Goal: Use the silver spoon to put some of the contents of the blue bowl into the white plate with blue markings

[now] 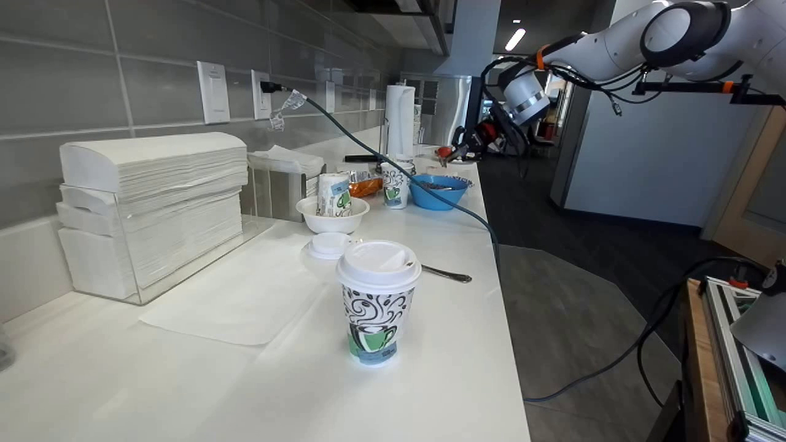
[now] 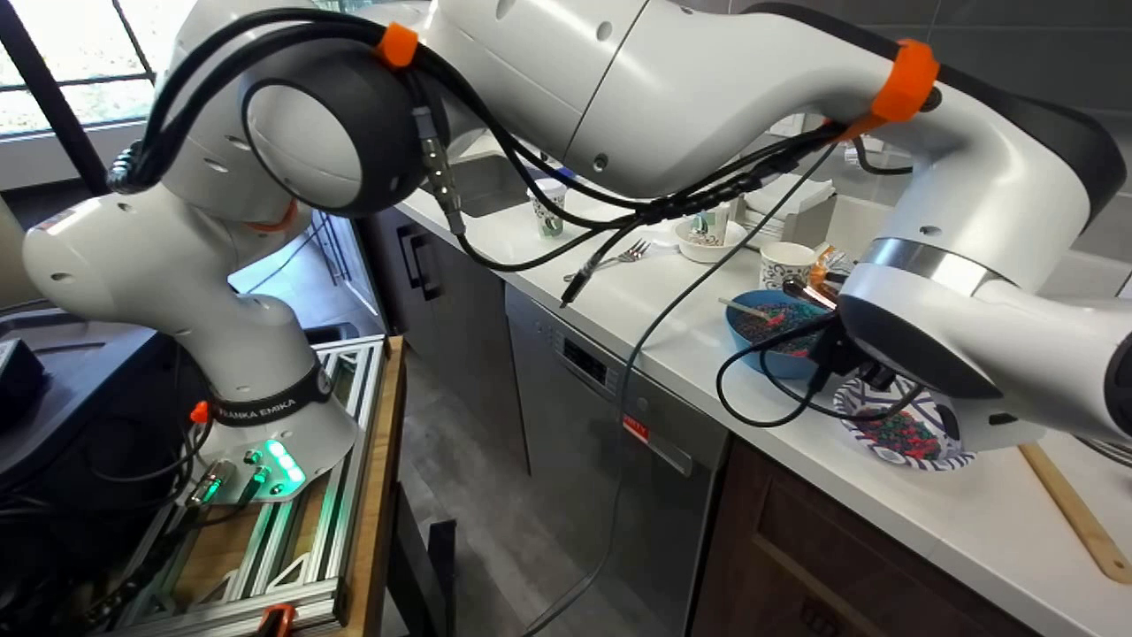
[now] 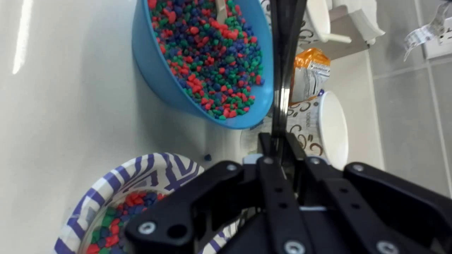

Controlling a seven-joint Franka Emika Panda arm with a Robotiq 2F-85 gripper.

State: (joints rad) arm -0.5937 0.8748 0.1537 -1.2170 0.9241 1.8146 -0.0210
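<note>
In my wrist view I count one blue bowl (image 3: 159, 77), one white plate with blue markings (image 3: 113, 180), one silver spoon (image 3: 282, 88) and one orange-and-white snack packet (image 3: 310, 74); the coloured pebbles (image 3: 212, 60) are too many for me to number. The exterior views give me one fork (image 2: 630, 254), one white bowl (image 1: 333, 224), at least three patterned paper cups (image 1: 377, 307), two stacks of folded paper towels (image 1: 178, 202), one paper-towel roll (image 1: 400, 120) and four wall plates (image 1: 214, 92).

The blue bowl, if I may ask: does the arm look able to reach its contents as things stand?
Probably yes: the blue bowl is open above, its contents exposed, and the gripper holds what looks like the silver spoon close by; the pale utensil resting in them might interfere.
</note>
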